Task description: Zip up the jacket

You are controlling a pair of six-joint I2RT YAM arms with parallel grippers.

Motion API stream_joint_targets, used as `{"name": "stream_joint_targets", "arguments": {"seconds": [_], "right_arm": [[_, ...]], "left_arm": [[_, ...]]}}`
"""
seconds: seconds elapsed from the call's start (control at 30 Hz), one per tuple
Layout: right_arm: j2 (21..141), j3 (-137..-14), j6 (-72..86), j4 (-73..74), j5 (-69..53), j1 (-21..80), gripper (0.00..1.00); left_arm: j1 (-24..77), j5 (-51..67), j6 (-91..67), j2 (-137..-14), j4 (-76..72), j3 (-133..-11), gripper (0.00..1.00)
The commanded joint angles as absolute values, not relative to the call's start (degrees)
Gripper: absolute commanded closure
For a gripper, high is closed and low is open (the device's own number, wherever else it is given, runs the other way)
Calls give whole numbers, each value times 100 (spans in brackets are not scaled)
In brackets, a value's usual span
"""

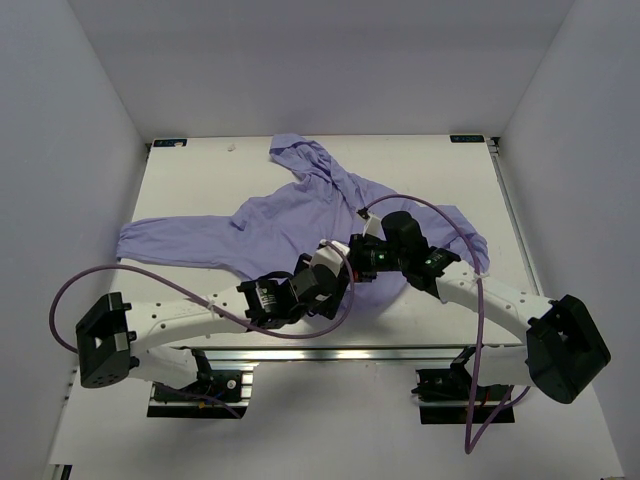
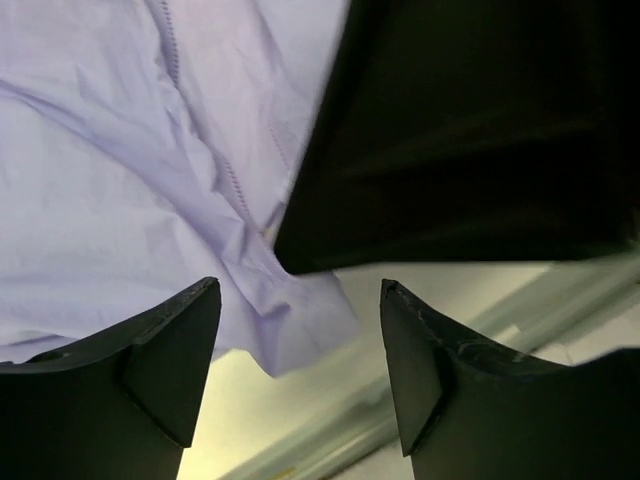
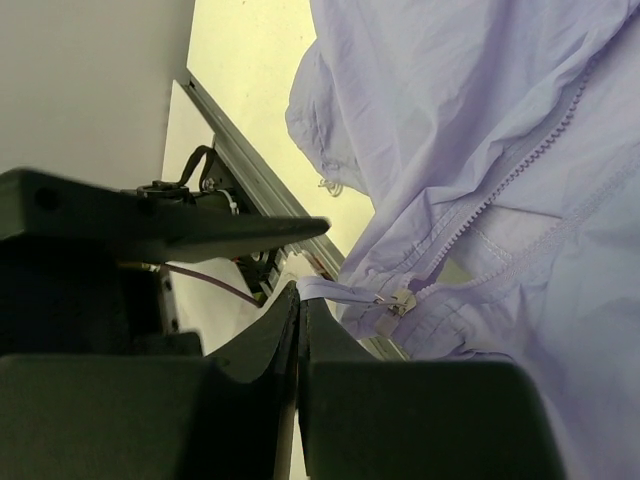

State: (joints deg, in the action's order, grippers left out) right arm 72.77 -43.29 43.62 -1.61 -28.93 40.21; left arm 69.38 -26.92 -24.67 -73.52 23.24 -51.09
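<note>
**Right claw pinched on the zipper tab at the jacket's near hem**

The jacket [image 1: 300, 220] lay spread on the white counter [image 1: 200, 180]. Its hood pointed to the far edge and one sleeve stretched out flat toward the left side. Both arms reached in over its near hem, close to the middle, and their wrists crowded together there.

The right claw [image 3: 300, 300] had its fingers pressed together with no gap showing. A thin lavender pull tab [image 3: 335, 291] ran from the metal slider [image 3: 404, 300] straight to the fingertips and appeared to be nipped between them. The slider sat at the bottom hem, and the zipper teeth [image 3: 520, 170] climbed away from it up the wrinkled cloth.

The left claw [image 2: 300, 300] stood wide apart and held nothing. A fold of the hem lay beyond its two fingers, and neither finger plainly touched the cloth.

From above, the wrists and a looping purple cable [image 1: 300, 335] covered both claws and the lower front of the jacket. In the left wrist view, a large black body [image 2: 470, 130] filled the upper right and blocked the cloth behind it. In the right wrist view, a dark pointed shape [image 3: 230, 235] crossed just above the shut fingers, and what it was could not be told.
</note>
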Motion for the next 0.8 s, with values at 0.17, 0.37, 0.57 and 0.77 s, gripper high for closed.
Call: {"name": "stream_joint_targets", "arguments": {"seconds": [0.17,0.37,0.57,0.77], "right_arm": [[7146,-4403,4465,-316,-3129,4025,100],[7189,-4351,4500,-351,-3164,4025,100],[7163,-4412,4439,-308,-3068,4025,100],[7303,-4500,4290,-194,-2936,4025,100]], "left_arm": [[6759,-2496,-2057,-7418,1635,-5010,36],[6750,-2312,-1916,-7523,1556,-5098,64],[6750,-2224,-1881,-7488,1740,-5124,97],[6750,-2136,-1899,-7199,1714,-5089,100]]}}
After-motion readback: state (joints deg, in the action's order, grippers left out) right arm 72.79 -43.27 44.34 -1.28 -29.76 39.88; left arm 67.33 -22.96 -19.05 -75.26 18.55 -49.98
